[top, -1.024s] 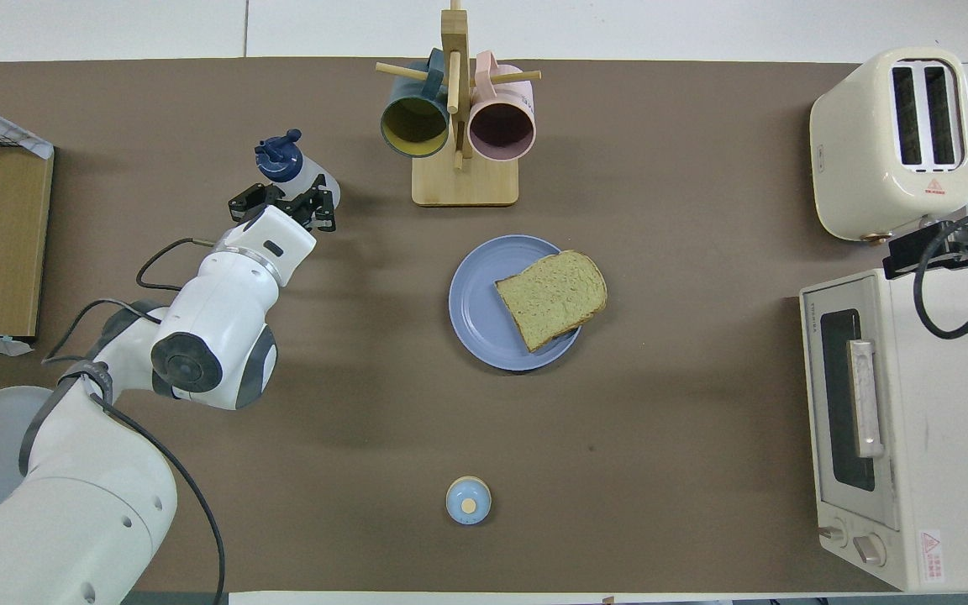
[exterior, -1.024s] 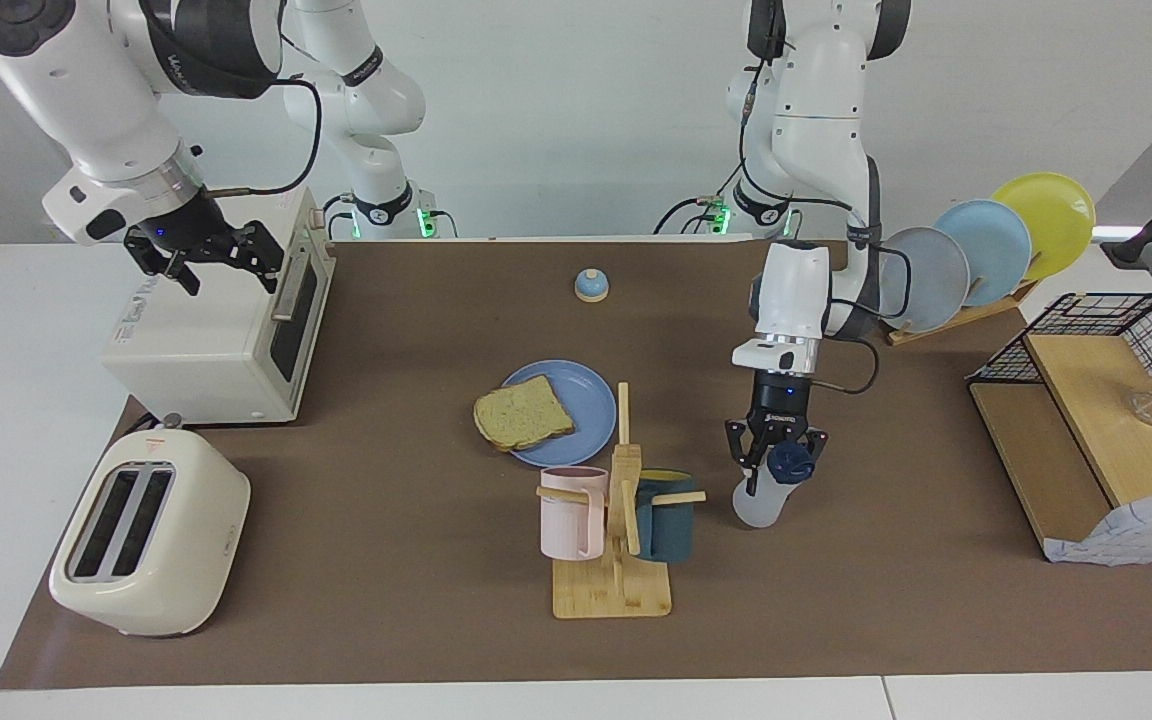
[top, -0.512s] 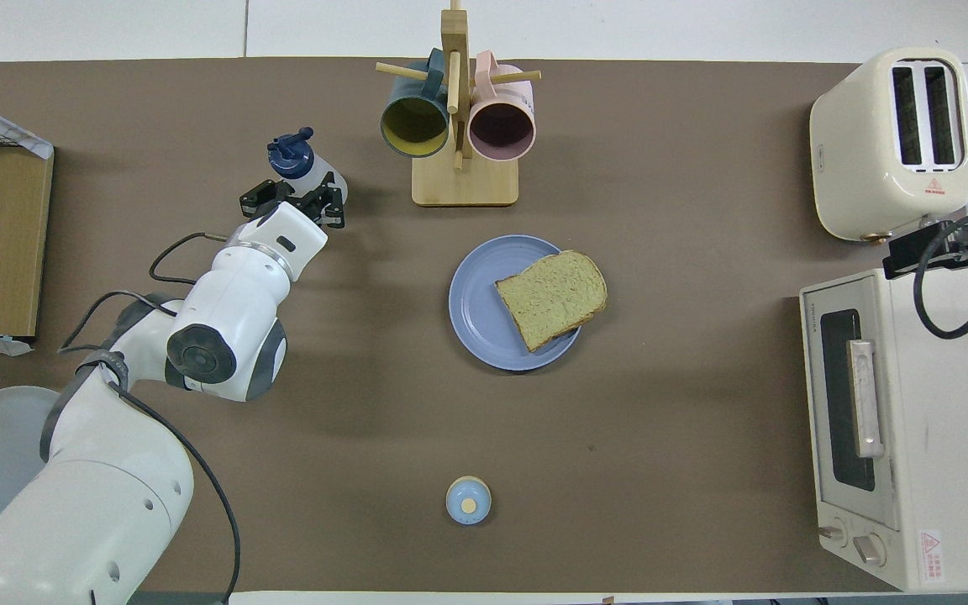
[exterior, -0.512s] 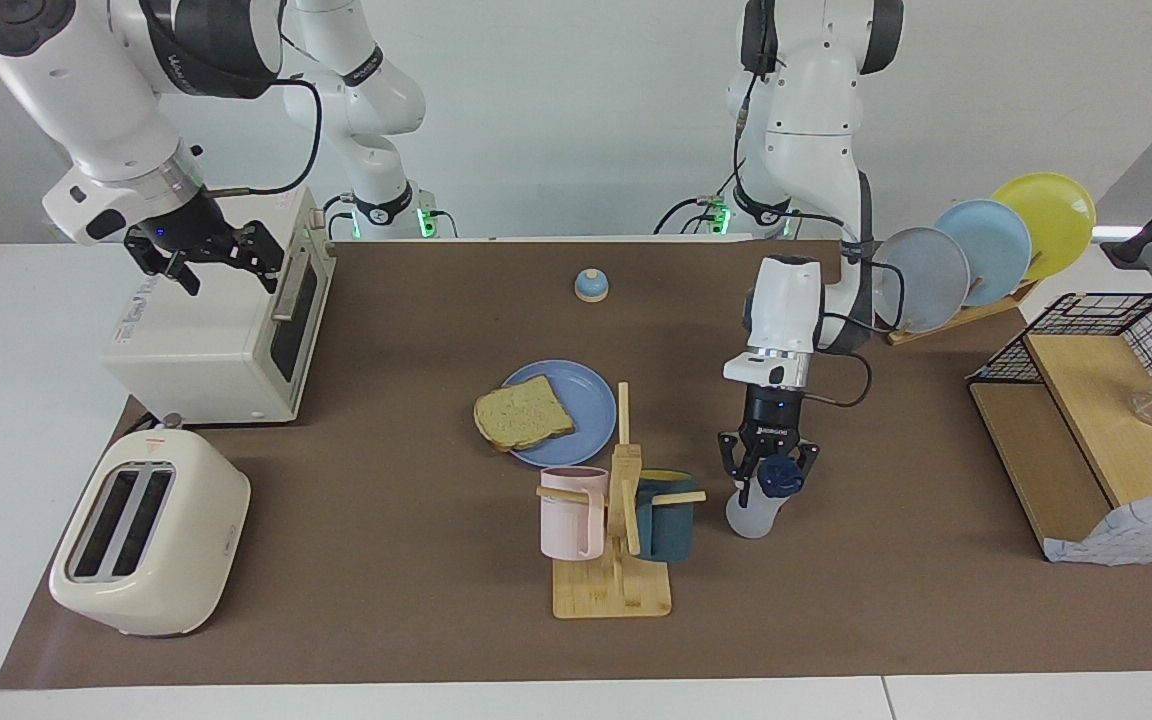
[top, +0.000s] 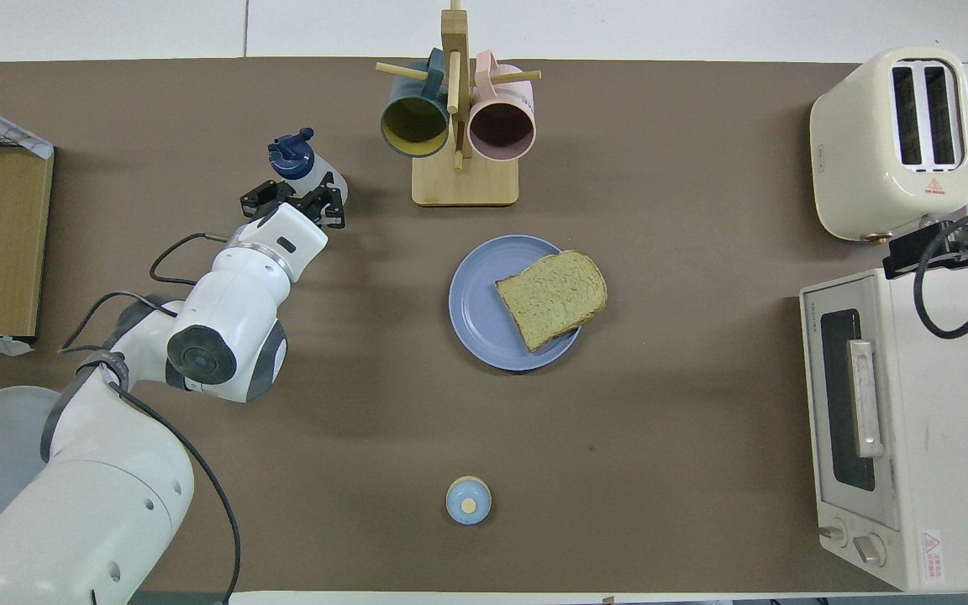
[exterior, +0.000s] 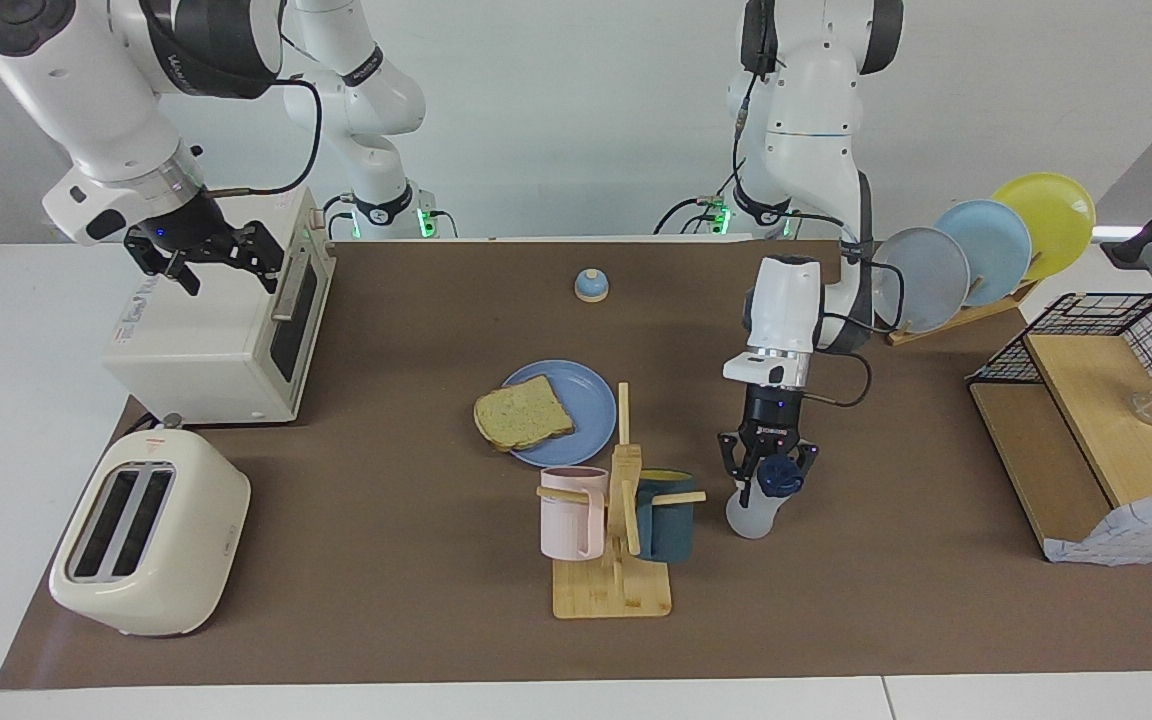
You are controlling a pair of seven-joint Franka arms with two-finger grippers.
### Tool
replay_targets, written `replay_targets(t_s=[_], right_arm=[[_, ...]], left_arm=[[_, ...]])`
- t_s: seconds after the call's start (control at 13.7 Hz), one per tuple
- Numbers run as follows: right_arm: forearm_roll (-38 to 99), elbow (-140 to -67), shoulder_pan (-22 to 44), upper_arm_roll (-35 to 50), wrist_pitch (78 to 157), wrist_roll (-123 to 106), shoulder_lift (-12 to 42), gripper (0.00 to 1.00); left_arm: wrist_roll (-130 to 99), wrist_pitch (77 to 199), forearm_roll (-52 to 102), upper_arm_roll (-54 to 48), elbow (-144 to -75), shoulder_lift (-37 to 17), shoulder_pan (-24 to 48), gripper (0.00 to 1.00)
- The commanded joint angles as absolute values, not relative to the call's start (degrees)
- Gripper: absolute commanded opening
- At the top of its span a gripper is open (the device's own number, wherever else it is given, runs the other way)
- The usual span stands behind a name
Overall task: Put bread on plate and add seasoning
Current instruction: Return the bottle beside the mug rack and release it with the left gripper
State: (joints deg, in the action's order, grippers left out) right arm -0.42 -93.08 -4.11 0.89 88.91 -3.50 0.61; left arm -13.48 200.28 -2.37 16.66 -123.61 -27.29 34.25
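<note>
Left tool [exterior: 769, 468] pinches seasoning [exterior: 758, 505] below its cap (bottle tilted); I lower it to the table, then let go. Right tool [exterior: 204, 257] spread, waits over oven [exterior: 216, 330].

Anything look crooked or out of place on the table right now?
Two things. The bread sits off-centre on the plate, its crust overhanging the rim toward the right arm's end. The seasoning bottle leans beside the mug rack, with the left gripper below its cap. No spill shows.
</note>
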Motion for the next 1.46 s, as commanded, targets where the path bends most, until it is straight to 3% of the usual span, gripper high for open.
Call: replay_targets(t_s=[0.0, 0.07, 0.15, 0.51, 0.59, 0.95, 1.17, 1.39], right_arm=[[-0.6, -93.2, -4.7, 1.2, 88.1, -4.8, 0.1, 1.0], [-0.6, -93.2, -4.7, 1.2, 88.1, -4.8, 0.1, 1.0], [-0.6, -93.2, -4.7, 1.2, 88.1, -4.8, 0.1, 1.0], [-0.6, -93.2, -4.7, 1.2, 88.1, -4.8, 0.1, 1.0], [-0.6, -93.2, -4.7, 1.2, 88.1, -4.8, 0.1, 1.0], [-0.6, -93.2, -4.7, 1.2, 88.1, -4.8, 0.1, 1.0], [-0.6, -93.2, -4.7, 1.2, 88.1, -4.8, 0.1, 1.0], [-0.6, -93.3, -4.7, 1.2, 88.1, -4.8, 0.1, 1.0]], left_arm=[[-13.1, 200.8, -1.8, 17.0, -125.2, -28.1, 35.1, 0.65], [-13.1, 200.8, -1.8, 17.0, -125.3, -28.0, 35.1, 0.81], [-13.1, 200.8, -1.8, 17.0, -125.4, -28.0, 35.1, 0.9], [-13.2, 200.8, -1.8, 17.0, -127.0, -27.3, 35.1, 0.94], [-13.0, 200.7, -1.8, 17.0, -128.8, -25.2, 35.0, 1.0], [-13.4, 198.0, -1.8, 17.0, -139.0, -13.7, 37.5, 1.0], [-13.7, 180.0, -1.8, 16.9, -139.0, -4.2, 40.6, 1.0], [-16.1, 159.5, -1.8, 16.2, -134.0, 3.9, 41.7, 1.0]])
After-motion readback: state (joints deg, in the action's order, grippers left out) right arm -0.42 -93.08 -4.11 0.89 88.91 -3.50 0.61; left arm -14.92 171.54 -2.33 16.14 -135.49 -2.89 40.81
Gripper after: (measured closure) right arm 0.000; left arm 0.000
